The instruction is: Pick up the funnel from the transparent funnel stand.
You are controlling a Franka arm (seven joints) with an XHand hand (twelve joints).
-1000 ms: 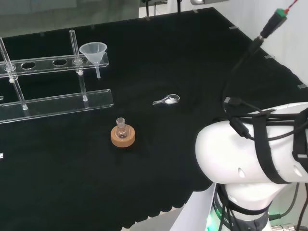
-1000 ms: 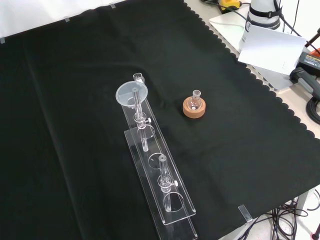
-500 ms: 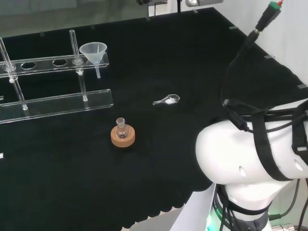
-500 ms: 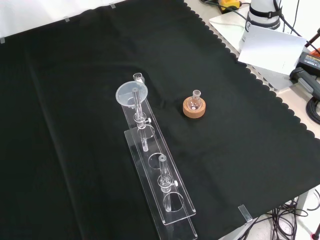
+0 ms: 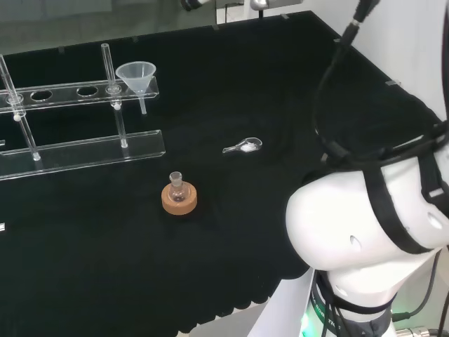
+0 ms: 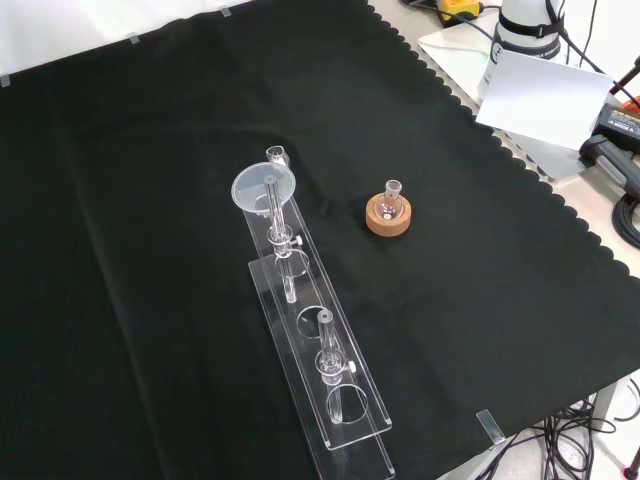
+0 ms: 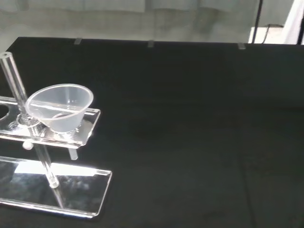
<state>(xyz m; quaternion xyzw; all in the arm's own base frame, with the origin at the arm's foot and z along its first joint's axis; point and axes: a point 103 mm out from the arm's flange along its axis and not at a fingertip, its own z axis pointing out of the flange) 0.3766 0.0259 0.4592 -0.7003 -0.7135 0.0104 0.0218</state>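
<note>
A clear funnel (image 5: 137,74) sits upright in the end hole of the transparent funnel stand (image 5: 77,90), at the stand's right end in the head view. In the front view the funnel (image 6: 264,187) is at the far end of the stand (image 6: 320,350), its stem hanging down through the upper shelf. The wrist view looks at the funnel (image 7: 61,107) from a distance, with the stand's base plate (image 7: 57,187) below it and an upright rod beside it. Nothing touches the funnel.
A small round flask on a cork ring (image 5: 178,193) stands on the cloth apart from the stand, also in the front view (image 6: 389,210). A small spoon with white powder (image 5: 243,146) lies farther right. The arm's white link (image 5: 372,232) is at the lower right.
In the head view the arm's white link has turned and its cables have risen. The funnel, stand, flask and spoon have not moved.
</note>
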